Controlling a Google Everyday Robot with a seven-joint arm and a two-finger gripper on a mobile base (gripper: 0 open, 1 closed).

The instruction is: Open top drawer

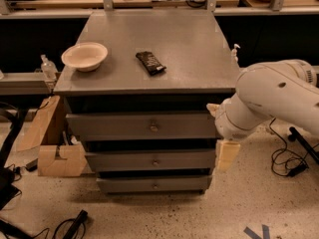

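Note:
The grey cabinet [149, 83] has three grey drawer fronts stacked one under the other. The top drawer [109, 127] is the widest and tallest, with a small round metal knob [153, 128] at its centre, and a wide dark gap separates its front from the cabinet top. My white arm [271, 96] reaches in from the right. My gripper [223, 151] hangs at the right end of the drawer fronts, level with the gap between the top and middle drawers, well to the right of the knob.
A white bowl [84, 55] and a dark snack packet [150, 62] lie on the cabinet top. Cardboard pieces [55, 153] lean by the cabinet's left side. Cables [286, 158] trail on the floor at the right. A workbench [149, 4] runs behind.

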